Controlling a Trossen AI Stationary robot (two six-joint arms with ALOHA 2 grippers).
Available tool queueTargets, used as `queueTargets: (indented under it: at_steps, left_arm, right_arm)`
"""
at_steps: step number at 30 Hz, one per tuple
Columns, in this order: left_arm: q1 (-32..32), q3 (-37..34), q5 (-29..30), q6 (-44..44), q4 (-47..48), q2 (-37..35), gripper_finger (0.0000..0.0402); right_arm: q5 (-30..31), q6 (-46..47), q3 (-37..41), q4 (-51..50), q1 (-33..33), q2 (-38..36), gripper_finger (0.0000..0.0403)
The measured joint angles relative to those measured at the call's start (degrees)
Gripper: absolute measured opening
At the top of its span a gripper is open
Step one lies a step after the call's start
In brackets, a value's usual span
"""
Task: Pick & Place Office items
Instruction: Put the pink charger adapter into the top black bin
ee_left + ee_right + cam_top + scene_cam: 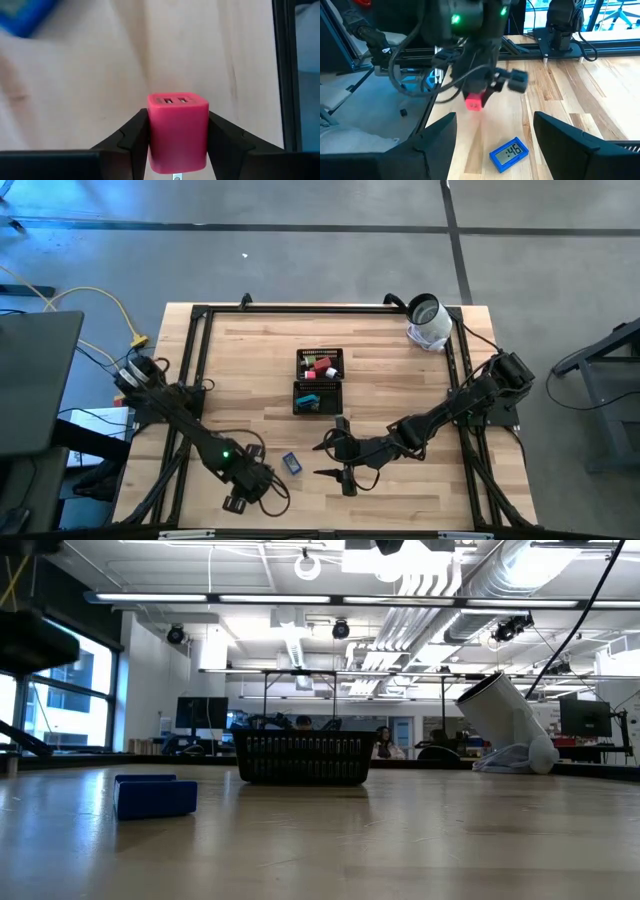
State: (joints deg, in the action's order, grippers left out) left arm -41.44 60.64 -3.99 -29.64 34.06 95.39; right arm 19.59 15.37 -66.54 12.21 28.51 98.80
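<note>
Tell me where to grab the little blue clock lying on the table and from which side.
Take the blue clock across its two long edges, coming straight down from above. It lies flat, face up, on bare wood, clear of the black tray, so those edges are free.

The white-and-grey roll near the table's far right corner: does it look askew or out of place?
Yes. The white-and-grey roll leans tilted in the low view, not upright, on crumpled white material, at the table corner away from the black tray. Nothing looks spilled or damaged.
</note>
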Motion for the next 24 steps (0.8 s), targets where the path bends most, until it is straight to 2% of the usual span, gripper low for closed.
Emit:
queueTargets:
  at_steps: [8, 13, 18, 24]
  left_arm:
    - [3.50, 0.00, 9.92, 5.14, 3.18, -9.38, 0.0149]
    - [5.30, 0.00, 22.21, 11.35, 3.00, -14.35, 0.0149]
    - [6.33, 0.00, 35.85, 18.59, 2.83, -15.40, 0.0149]
    - [7.54, 0.00, 45.94, 22.94, 2.84, -15.37, 0.0149]
  right_arm:
    - [1.28, -0.58, 0.00, -0.89, -0.37, 0.00, 0.0250]
    - [2.69, -0.60, 0.02, -1.71, -2.22, 0.00, 0.0250]
    - [2.80, -0.21, 0.02, -0.58, -5.38, 0.00, 0.0250]
    - [0.92, -0.19, 0.02, -0.35, -9.47, 0.00, 0.0250]
